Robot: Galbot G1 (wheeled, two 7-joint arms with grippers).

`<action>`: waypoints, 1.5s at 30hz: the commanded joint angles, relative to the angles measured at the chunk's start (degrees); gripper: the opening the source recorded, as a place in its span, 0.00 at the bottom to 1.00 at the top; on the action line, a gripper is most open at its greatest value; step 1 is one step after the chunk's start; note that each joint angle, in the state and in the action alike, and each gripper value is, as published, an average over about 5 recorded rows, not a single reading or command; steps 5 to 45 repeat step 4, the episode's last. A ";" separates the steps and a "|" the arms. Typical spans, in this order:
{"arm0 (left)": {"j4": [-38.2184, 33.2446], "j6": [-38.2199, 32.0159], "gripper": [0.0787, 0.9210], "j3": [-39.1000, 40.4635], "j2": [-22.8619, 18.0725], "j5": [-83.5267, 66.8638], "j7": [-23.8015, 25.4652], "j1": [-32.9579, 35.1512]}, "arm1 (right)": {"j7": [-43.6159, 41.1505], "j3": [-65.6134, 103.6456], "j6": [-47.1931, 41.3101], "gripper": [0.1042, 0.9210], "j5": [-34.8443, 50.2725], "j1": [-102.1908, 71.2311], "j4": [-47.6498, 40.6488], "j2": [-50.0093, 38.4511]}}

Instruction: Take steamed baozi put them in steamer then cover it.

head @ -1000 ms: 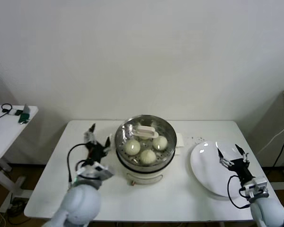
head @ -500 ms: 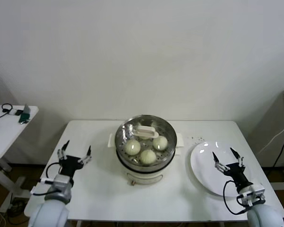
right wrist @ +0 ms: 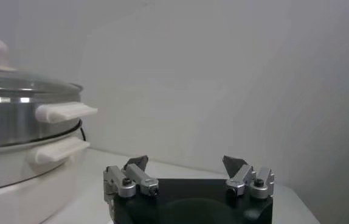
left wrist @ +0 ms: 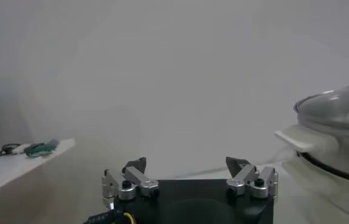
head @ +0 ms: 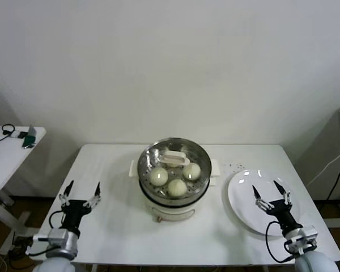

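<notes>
Plain white wall behind; white table point(head: 119, 226) in front of it, a second small white side table point(head: 5, 153) off to the robot's left with a few small items on it.

Steamer point(head: 174, 184) sits mid-table, shiny steel pot on a white base with side handles. Cover point(head: 174, 161) is on it: glass lid, white bar handle on top. Three steamed baozi point(head: 177, 187) show through the glass; a fourth cannot be made out under the handle.

White plate point(head: 246, 198) lies to the steamer's right, nothing on it.

Left gripper point(head: 79, 191) near the table's front-left corner, well apart from the steamer, jaws spread wide, holding nothing, touching nothing. Left wrist view confirms: fingers point(left wrist: 132, 176) apart with bare space between them.

Right gripper point(head: 271, 192) hovers above the plate's near part, jaws equally wide, empty
</notes>
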 commanded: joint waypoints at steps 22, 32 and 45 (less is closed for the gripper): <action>1.40 -5.71 0.88 -0.76 -2.38 -0.94 1.49 2.58 | -0.24 0.07 0.59 0.88 0.65 -0.35 0.24 0.24; 1.40 -5.71 0.88 -0.76 -2.38 -0.94 1.49 2.58 | -0.24 0.07 0.59 0.88 0.65 -0.35 0.24 0.24; 1.40 -5.71 0.88 -0.76 -2.38 -0.94 1.49 2.58 | -0.24 0.07 0.59 0.88 0.65 -0.35 0.24 0.24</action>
